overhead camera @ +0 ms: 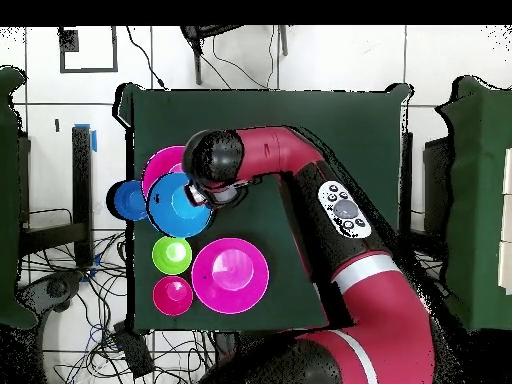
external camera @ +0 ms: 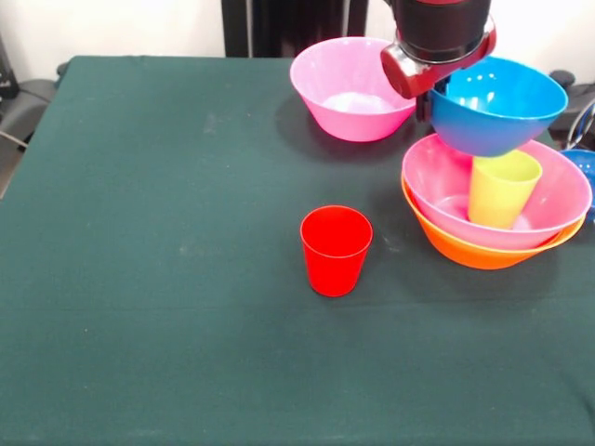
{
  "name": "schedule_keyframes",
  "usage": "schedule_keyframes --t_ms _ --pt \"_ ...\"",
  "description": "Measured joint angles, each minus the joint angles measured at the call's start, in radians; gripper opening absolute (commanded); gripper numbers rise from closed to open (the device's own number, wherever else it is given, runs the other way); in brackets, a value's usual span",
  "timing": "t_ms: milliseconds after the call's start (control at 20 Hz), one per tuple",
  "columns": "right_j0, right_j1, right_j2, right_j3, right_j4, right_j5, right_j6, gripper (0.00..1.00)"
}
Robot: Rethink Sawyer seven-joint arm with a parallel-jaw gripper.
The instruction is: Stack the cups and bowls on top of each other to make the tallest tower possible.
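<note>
While held up by the gripper (external camera: pixel 429 100), pinching its rim, light blue bowl (external camera: pixel 497 104) above lime green cup (external camera: pixel 503 189), inside pink bowl (external camera: pixel 548 200), inside orange bowl (external camera: pixel 474 251). Red cup (external camera: pixel 336 250) empty.

A dark green cloth covers the table (external camera: pixel 139 279), filling most of the front frame. Behind it, a pale wall (external camera: pixel 121 26) runs along the top edge. From overhead, white floor tiles (overhead camera: pixel 330 60) surround the table, with black cables (overhead camera: pixel 60 300) tangled at lower left.

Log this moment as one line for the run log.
claw: holding light blue plastic bowl | position: above lime green tumbler in pink-on-orange bowl stack | red tumbler: on table, unstacked
</note>
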Motion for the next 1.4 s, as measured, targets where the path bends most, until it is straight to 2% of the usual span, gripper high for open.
schedule_keyframes --t_ms 850,1400 --pt "0.068 0.004 -0.054 -0.002 0.004 0.000 0.010 0.00" --pt "0.120 0.010 -0.061 -0.003 0.008 0.000 0.074 0.00"
